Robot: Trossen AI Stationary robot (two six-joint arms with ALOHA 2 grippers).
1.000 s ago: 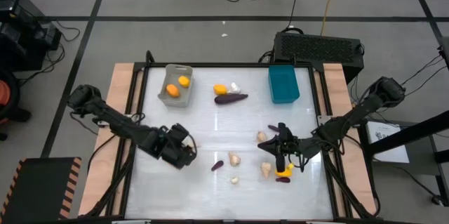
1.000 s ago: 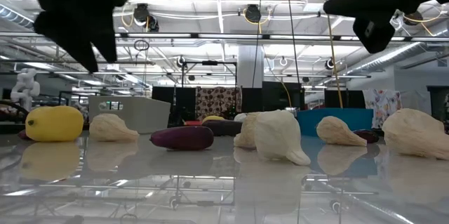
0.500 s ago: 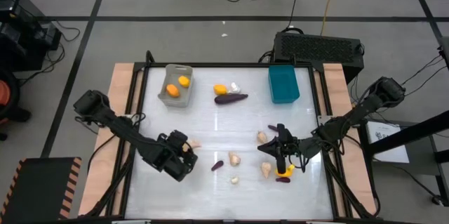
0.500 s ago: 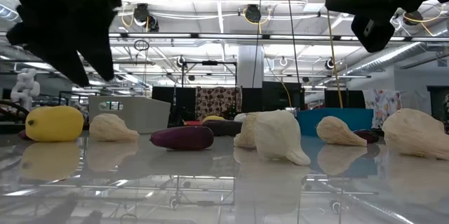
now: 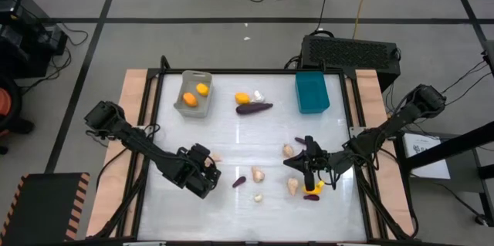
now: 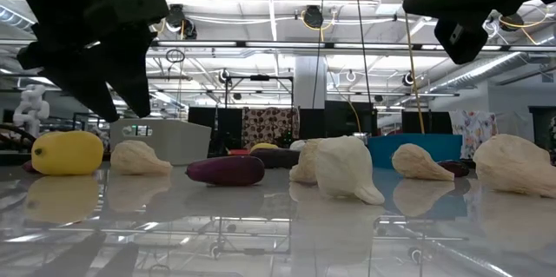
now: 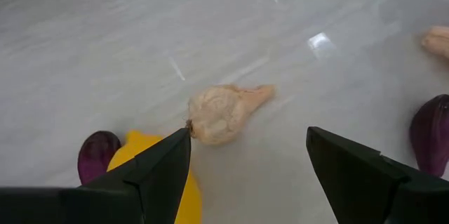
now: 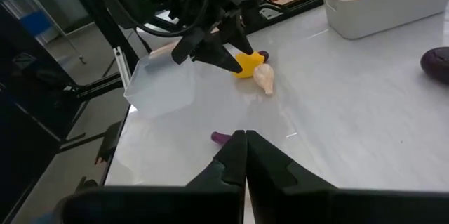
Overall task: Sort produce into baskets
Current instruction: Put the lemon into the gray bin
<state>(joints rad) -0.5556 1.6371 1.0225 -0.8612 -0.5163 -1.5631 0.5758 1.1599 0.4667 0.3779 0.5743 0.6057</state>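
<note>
My left gripper (image 7: 249,136) hangs open above a beige garlic bulb (image 7: 223,112), which lies on the table between a yellow fruit (image 7: 151,171) and small purple pieces (image 7: 97,155). The right wrist view shows it (image 8: 214,50) next to the yellow fruit. My right gripper (image 8: 240,140) is shut and holds nothing, hovering at the right (image 5: 299,161) near more garlic (image 5: 292,186). The grey basket (image 5: 193,94) holds two orange fruits. The teal basket (image 5: 312,92) stands at the far right.
A purple eggplant (image 5: 255,108), an orange fruit (image 5: 242,98) and a bulb lie at the far middle. Loose bulbs (image 5: 257,174) and a small purple piece (image 5: 239,181) lie mid-table, a yellow piece (image 5: 312,194) lower right. A black box (image 5: 351,49) stands beyond the far edge.
My left gripper has sunk toward the table and drifted toward the near edge, rolling a little, staying open. It now hangs lower over the garlic bulb and the yellow fruit. No produce has moved.
</note>
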